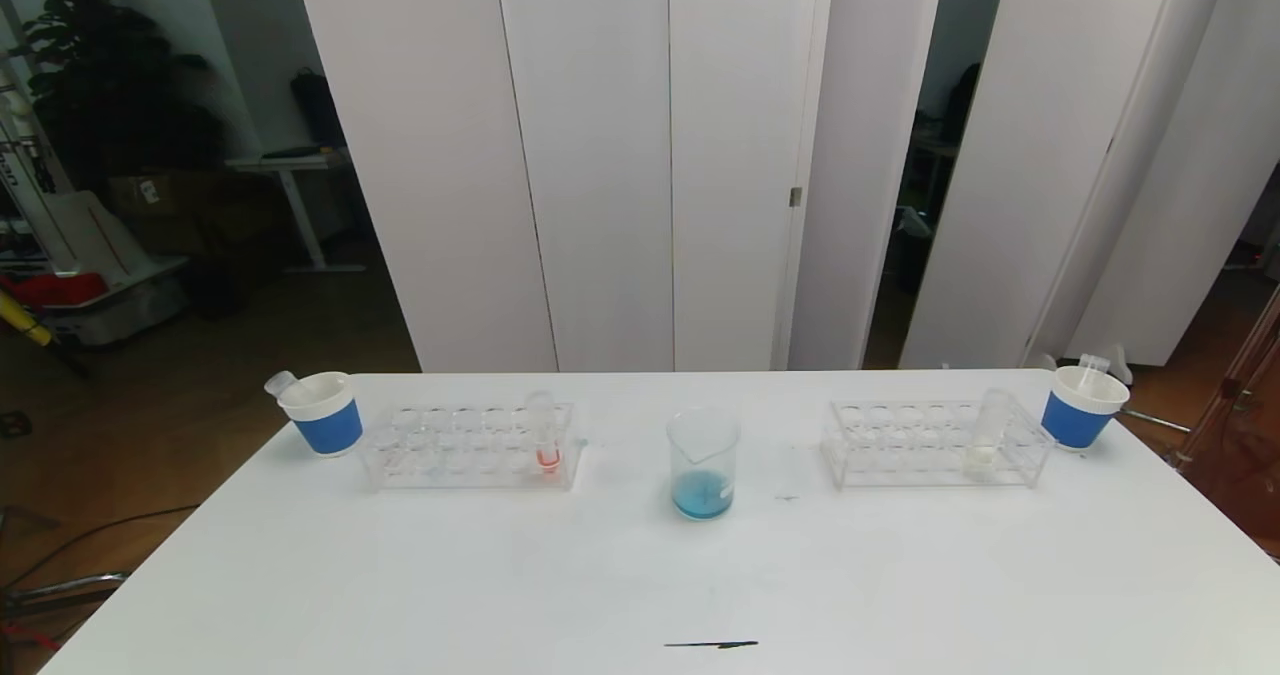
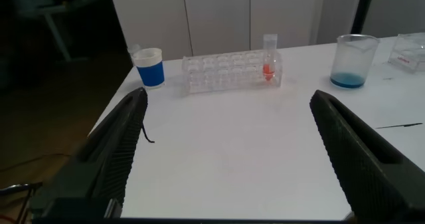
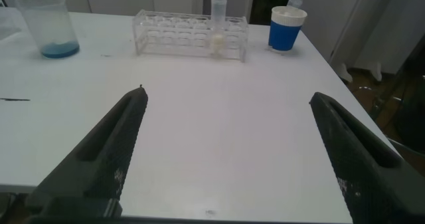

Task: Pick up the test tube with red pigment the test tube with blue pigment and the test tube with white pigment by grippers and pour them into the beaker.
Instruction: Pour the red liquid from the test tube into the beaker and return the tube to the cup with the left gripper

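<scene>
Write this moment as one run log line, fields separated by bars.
beaker: blue liquid inside | red tube: in left rack | white tube: in right rack | left gripper: open, empty | right gripper: open, empty

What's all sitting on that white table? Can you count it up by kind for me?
Paper cups: 2, left and right, each holding a tube
Clear racks: 2, left and right
Racked test tubes: 2, red pigment and white pigment
Beaker: 1, blue liquid inside
Total: 7
</scene>
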Controlling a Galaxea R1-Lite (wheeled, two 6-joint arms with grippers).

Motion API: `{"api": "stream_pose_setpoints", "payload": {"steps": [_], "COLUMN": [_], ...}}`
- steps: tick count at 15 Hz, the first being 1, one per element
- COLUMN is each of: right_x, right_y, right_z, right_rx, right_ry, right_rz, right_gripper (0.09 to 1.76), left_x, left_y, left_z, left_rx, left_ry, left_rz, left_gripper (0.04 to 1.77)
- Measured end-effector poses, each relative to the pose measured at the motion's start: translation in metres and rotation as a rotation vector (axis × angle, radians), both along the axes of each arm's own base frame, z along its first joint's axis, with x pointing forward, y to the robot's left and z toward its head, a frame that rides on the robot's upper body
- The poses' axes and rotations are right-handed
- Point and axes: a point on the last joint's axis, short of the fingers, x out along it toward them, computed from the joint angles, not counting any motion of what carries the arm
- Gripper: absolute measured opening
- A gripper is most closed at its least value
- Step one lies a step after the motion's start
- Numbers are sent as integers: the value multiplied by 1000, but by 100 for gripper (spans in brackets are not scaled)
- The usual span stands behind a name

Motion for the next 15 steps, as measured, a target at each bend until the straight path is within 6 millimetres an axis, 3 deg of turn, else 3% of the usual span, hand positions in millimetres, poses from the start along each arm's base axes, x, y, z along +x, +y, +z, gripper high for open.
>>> {"api": "stream_pose_setpoints", "payload": {"steps": [3,6,11,15], "right_x": [0,0,0,0], "right_y": [0,0,0,0], "right_z": [0,0,0,0], "right_rx": [0,0,0,0], "right_ry": [0,0,0,0], "right_rz": [0,0,0,0], "right_gripper": [175,175,175,175], "left_x": [4,23,83,142], "left_y": [0,0,0,-2], "left_z": [39,76,126,144], "left_rx": [-4,-5,-13,-22], "left_ry": [7,15,51,106], "left_rz": [2,2,5,-5], "left_gripper": [175,175,175,175]}}
